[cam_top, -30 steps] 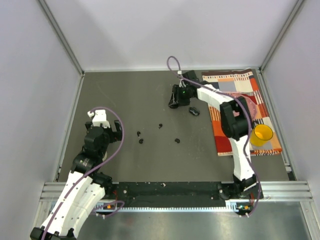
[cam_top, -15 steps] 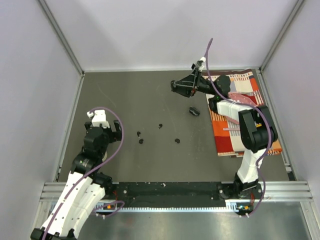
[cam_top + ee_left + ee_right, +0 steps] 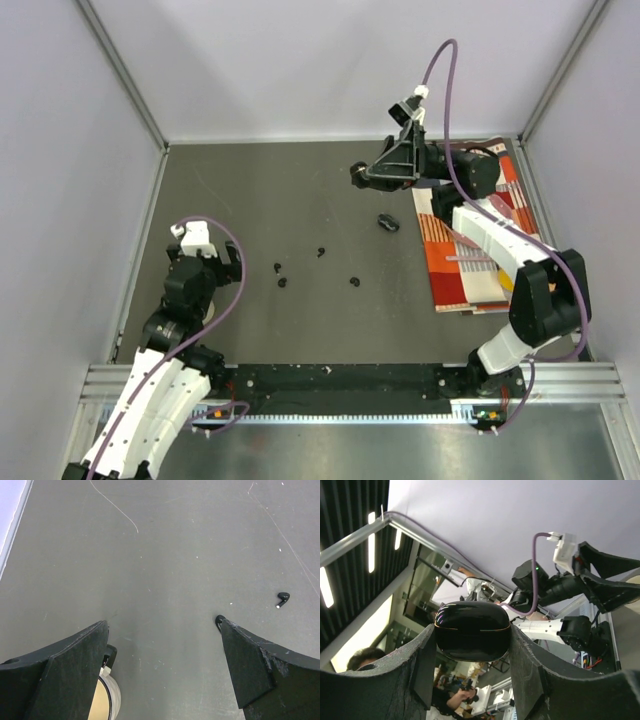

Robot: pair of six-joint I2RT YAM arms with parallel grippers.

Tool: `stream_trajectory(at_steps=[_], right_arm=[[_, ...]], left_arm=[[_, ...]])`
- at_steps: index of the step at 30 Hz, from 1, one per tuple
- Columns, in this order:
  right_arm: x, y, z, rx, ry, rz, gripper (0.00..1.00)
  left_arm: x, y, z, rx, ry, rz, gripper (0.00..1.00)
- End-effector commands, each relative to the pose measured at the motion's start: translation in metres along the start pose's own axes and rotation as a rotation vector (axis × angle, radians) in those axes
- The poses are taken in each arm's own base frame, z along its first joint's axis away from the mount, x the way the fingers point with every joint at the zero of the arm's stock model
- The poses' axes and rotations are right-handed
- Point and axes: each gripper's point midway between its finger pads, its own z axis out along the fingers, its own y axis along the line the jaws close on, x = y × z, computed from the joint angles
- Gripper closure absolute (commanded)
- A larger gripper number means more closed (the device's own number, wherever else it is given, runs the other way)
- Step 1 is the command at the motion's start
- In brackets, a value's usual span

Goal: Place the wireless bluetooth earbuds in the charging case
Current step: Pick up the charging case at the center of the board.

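Four tiny black earbuds lie on the grey table: two close together [image 3: 277, 267] [image 3: 283, 282], one further back [image 3: 321, 251] and one to the right [image 3: 354, 281]. My right gripper [image 3: 358, 174] is raised above the far table, pointing left, and is shut on a glossy black oval charging case [image 3: 472, 630], which is closed. A second black oval pod [image 3: 388, 222] lies on the table below it. My left gripper [image 3: 232, 262] is open and empty, low over the table left of the earbuds. Its wrist view shows one earbud [image 3: 283, 599] and another [image 3: 219, 620] at its right fingertip.
A patterned orange cloth [image 3: 450, 250] lies at the right side of the table, partly under my right arm. Metal rails [image 3: 140, 260] and light walls border the table on the left, back and right.
My right gripper has lifted the black case off the table and swung up with it. The left arm has barely moved.
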Motion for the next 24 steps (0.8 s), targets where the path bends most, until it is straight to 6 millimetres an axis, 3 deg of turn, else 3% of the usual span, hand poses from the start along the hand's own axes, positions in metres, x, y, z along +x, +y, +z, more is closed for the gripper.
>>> stream_trajectory(at_steps=[1,6,9,11,12,15,17,18,19,24], right_arm=[[0.036,0.063,0.001,-0.159,0.083,-0.318,0.77],[0.039,0.069,0.004,-0.173,0.090,-0.328,0.77],[0.039,0.065,0.004,-0.169,0.088,-0.319,0.77],[0.036,0.061,0.003,-0.171,0.072,-0.293,0.77],[0.033,0.056,0.003,-0.168,0.059,-0.270,0.77],[0.026,0.036,0.004,-0.163,0.024,-0.169,0.78],[0.029,0.026,0.005,-0.157,0.023,-0.171,0.78],[0.030,0.023,0.006,-0.157,0.027,-0.172,0.78],[0.034,0.022,0.010,-0.161,0.042,-0.174,0.78],[0.043,0.013,0.014,-0.151,0.077,-0.222,0.78]], left_arm=[[-0.019,-0.006,-0.005,0.039,-0.059,-0.003,0.01],[-0.046,-0.039,-0.029,0.250,-0.148,0.016,0.01],[-0.077,-0.069,-0.053,0.444,-0.316,-0.028,0.01],[-0.094,-0.087,-0.074,0.571,-0.408,-0.099,0.01],[-0.112,-0.093,-0.083,0.623,-0.502,-0.125,0.01],[-0.132,-0.110,-0.100,0.744,-0.547,-0.168,0.01],[-0.139,-0.121,-0.093,0.782,-0.484,-0.220,0.01],[-0.156,-0.126,-0.102,0.812,-0.485,-0.238,0.01],[-0.154,-0.134,-0.089,0.829,-0.403,-0.272,0.01],[-0.191,-0.165,-0.102,1.022,-0.269,-0.511,0.01]])
